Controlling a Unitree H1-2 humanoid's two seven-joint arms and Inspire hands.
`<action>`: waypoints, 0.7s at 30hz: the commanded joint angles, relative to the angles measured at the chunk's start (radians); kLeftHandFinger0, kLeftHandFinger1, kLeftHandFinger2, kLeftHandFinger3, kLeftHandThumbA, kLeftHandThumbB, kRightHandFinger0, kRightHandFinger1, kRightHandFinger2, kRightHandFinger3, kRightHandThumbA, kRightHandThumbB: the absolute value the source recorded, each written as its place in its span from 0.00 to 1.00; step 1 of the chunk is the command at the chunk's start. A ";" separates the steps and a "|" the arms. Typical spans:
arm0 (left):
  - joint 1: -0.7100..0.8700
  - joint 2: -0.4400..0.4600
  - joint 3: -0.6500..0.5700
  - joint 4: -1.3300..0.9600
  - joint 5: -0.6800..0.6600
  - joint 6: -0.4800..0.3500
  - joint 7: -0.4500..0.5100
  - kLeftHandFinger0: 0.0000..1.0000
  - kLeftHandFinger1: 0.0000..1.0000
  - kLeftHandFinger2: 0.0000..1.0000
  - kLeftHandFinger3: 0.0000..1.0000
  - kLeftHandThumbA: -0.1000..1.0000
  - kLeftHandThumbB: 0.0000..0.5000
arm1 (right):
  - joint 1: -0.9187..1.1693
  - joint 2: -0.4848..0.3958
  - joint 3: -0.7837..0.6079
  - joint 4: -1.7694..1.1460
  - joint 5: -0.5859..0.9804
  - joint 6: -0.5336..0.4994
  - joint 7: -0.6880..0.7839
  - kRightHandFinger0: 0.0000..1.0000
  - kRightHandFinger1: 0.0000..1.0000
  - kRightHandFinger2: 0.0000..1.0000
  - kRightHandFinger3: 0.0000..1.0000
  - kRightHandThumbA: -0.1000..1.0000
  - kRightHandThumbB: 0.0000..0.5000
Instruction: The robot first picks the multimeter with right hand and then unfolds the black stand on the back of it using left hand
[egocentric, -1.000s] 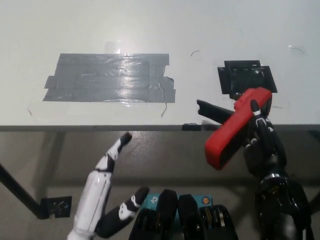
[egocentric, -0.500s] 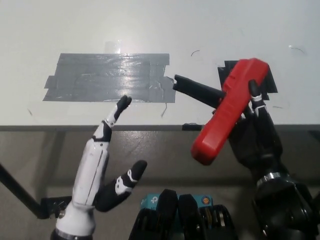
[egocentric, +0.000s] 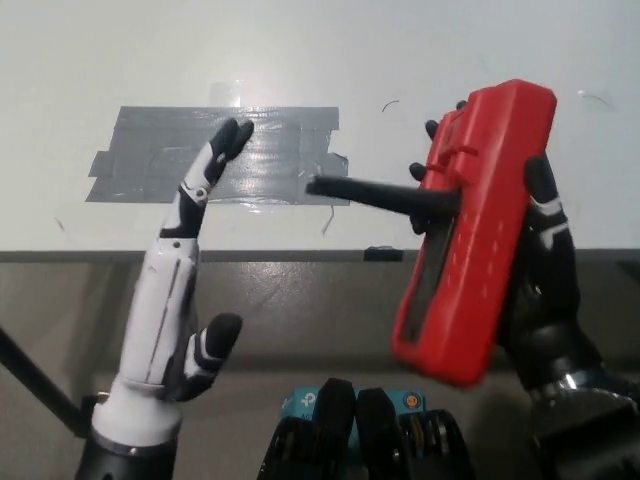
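Gripping the red multimeter (egocentric: 475, 235) at the right of the frame, the black right hand (egocentric: 545, 290) has its fingers wrapped around the case from behind, holding it upright and slightly tilted above the table edge. A black stand (egocentric: 375, 195) sticks out from the meter's back toward the left. At lower left the white left hand (egocentric: 175, 290) is raised with fingers spread and holding nothing, its fingertip over the grey tape patch (egocentric: 150, 160) on the white table (egocentric: 300, 50).
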 joint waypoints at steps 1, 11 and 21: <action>-0.050 -0.018 -0.003 -0.097 -0.046 0.015 -0.020 1.00 1.00 1.00 1.00 1.00 0.54 | -0.047 -0.016 0.037 -0.078 0.162 -0.028 0.153 0.00 0.00 0.00 0.30 0.10 0.33; -0.069 -0.068 -0.044 -0.133 0.048 -0.021 -0.037 1.00 1.00 1.00 1.00 1.00 0.83 | -0.041 -0.036 0.050 -0.085 0.179 -0.049 0.124 0.00 0.00 0.00 0.30 0.08 0.35; -0.044 -0.047 -0.103 -0.148 0.020 -0.071 -0.081 1.00 1.00 1.00 1.00 1.00 1.00 | -0.041 -0.029 0.039 -0.087 0.177 -0.071 0.110 0.00 0.00 0.00 0.25 0.07 0.34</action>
